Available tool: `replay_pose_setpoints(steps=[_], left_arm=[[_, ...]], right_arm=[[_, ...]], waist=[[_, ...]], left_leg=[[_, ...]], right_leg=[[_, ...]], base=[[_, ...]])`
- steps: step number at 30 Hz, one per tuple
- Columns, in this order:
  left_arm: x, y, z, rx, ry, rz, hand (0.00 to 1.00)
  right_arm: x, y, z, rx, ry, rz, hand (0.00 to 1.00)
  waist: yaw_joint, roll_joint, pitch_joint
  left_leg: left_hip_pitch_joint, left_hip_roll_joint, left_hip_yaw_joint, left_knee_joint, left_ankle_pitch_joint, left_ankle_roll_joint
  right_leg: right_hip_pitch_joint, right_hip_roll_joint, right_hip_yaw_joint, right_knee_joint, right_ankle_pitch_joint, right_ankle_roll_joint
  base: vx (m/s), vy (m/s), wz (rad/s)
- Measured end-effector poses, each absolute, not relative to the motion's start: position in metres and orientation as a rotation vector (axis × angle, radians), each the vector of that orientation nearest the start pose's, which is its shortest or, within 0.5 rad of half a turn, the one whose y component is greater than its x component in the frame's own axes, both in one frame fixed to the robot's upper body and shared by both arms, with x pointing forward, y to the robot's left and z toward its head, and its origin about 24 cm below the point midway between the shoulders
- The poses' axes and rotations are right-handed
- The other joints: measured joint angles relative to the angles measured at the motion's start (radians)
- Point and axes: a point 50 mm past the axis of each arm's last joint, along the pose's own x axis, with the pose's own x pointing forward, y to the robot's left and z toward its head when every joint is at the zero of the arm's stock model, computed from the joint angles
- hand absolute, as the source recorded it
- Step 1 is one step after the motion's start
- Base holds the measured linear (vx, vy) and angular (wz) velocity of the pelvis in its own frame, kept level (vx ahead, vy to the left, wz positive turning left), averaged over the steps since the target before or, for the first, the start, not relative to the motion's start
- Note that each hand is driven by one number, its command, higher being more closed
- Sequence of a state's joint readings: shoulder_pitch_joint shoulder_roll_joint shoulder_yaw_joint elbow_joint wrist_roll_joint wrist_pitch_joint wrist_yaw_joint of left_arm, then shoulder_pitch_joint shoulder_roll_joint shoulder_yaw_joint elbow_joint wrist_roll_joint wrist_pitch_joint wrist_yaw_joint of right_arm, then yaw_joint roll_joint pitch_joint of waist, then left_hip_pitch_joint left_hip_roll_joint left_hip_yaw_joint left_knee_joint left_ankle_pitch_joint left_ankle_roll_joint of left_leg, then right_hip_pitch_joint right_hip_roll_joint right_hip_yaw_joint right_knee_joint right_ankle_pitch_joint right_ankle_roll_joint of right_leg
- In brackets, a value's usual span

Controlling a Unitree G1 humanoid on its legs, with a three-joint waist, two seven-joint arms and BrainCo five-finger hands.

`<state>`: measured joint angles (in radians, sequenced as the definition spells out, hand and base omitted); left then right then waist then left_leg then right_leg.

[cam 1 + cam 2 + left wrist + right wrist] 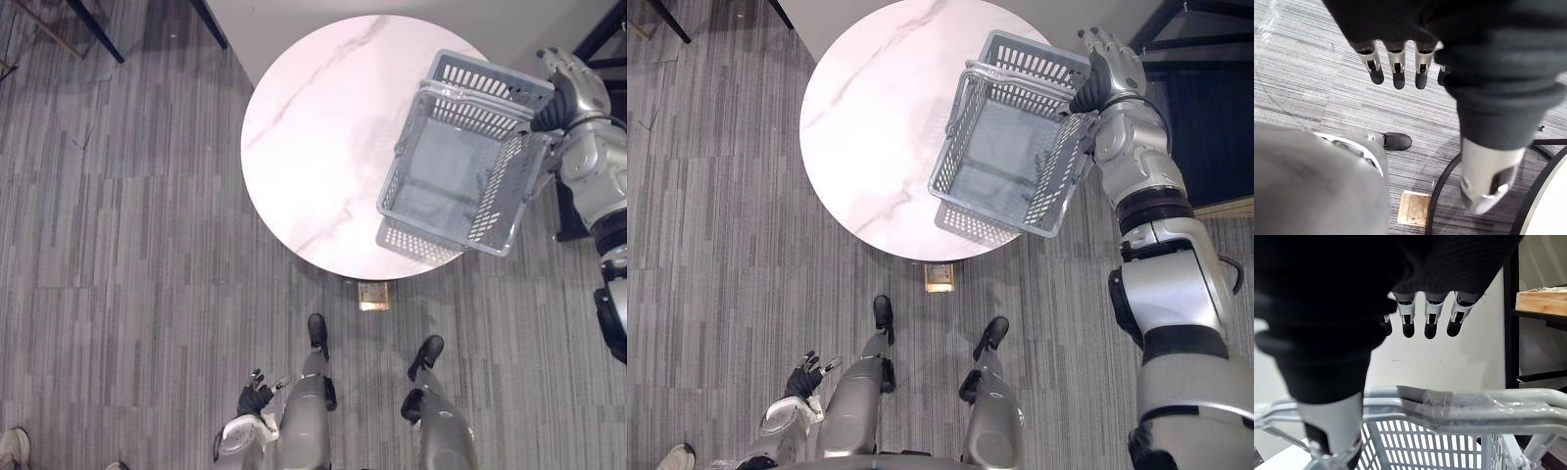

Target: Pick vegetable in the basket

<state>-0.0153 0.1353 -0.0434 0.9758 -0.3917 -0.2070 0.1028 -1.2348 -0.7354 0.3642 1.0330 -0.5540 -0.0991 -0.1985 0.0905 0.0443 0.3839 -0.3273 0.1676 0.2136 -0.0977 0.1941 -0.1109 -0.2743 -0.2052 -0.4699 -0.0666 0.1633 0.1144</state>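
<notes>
**Basket on the table at the right hand.** We see the grey basket (490,78) standing on the right edge of the round marble surface (304,127). Its handles (1459,404) pass between the thumb and fingers of the right hand (1114,61), whose fingers (1430,320) stretch straight and grip nothing. We judge that the basket rests on the table so that its mouth faces up for loading. Its floor lies bare, with no vegetable in it. The left hand (255,397) hangs low beside the body over the carpet floor (118,245), fingers (1398,71) loosely spread and free, we judge, to do the picking.
</notes>
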Motion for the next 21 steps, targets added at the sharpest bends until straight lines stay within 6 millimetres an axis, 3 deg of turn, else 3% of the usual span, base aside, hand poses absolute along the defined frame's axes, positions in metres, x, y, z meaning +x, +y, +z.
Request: replay_pose_setpoints(steps=[10,11,21], left_arm=[[0.163,0.203,-0.129,-0.146,0.741,0.316,0.00],[0.163,0.203,-0.129,-0.145,0.740,0.316,0.00],[0.173,0.199,-0.125,-0.134,0.722,0.292,0.00]], right_arm=[[0.401,-0.270,0.276,-1.399,-0.249,-0.377,0.00],[0.401,-0.270,0.275,-1.401,-0.246,-0.376,1.00],[0.400,-0.274,0.266,-1.374,-0.233,-0.388,1.00]], waist=[[0.000,0.010,0.010],[-0.001,0.010,0.010],[0.003,0.015,0.028]], left_leg=[[-0.007,0.000,-0.006,0.000,0.000,0.000],[-0.014,0.000,-0.007,0.000,0.000,0.000],[-0.019,-0.003,-0.009,0.000,0.001,0.000]], right_leg=[[-0.007,0.000,0.002,0.002,0.000,0.000],[-0.015,-0.001,0.003,0.005,0.000,0.000],[-0.022,-0.003,0.006,0.009,0.000,0.000]], base=[[0.00,-0.002,0.00],[0.00,0.000,0.00],[0.00,0.000,0.00]])
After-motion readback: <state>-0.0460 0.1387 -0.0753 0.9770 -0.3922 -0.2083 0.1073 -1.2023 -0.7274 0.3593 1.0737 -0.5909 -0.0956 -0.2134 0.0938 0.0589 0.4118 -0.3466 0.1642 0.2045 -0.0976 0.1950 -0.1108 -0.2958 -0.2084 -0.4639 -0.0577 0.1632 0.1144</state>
